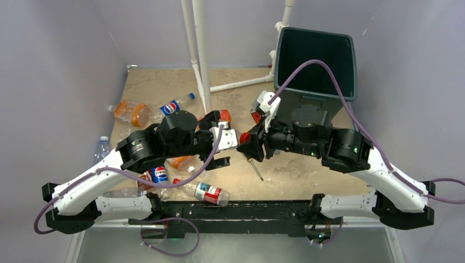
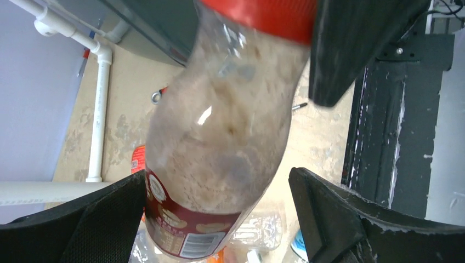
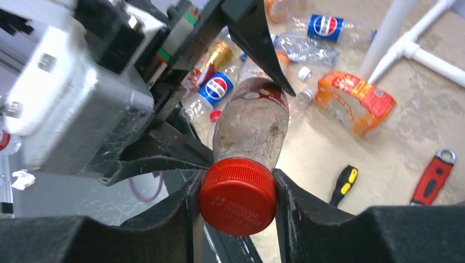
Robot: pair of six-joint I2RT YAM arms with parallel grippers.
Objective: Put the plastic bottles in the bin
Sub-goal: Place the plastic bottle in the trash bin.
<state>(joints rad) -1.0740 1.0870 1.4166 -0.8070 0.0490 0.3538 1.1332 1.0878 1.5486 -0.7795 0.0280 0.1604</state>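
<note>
The red-capped bottle [image 3: 249,123] hangs in the air, left of the bin [image 1: 317,32] and nearer to the arm bases, not above it. The right gripper [image 3: 237,192] is clamped on its cap. The left gripper [image 2: 219,186] has its jaws wide apart on both sides of the body, not pressing. I judge the bottle light, with thin smooth walls that dent easily, so the stiff cap is the safer hold. Left of the bin, at least seven other bottles [image 1: 133,113] lie on the table [image 1: 307,170], with one screwdriver [image 3: 344,183] and one wrench [image 3: 433,175].
</note>
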